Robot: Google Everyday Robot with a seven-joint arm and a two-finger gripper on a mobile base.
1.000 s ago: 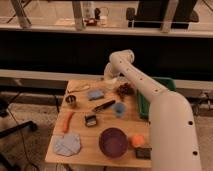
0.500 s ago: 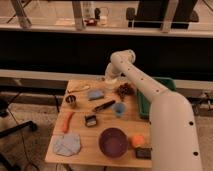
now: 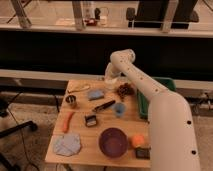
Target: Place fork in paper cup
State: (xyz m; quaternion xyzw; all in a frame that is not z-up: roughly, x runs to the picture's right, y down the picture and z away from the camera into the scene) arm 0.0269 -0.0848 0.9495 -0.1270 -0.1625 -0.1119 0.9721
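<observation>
Reaching from the right, the white arm (image 3: 150, 95) bends at its elbow over the tabletop's (image 3: 90, 145) far edge. Its gripper (image 3: 110, 82), fingers pressed together, hangs just above the paper cup (image 3: 108, 86) there.

Dim warm indoor light, brighter strip beyond the windows, dark band below, soft blur throughout, faint shadows

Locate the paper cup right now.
In the camera view the paper cup stands at the table's far edge, right under the gripper, between the blue sponge and the pinecone.
</observation>
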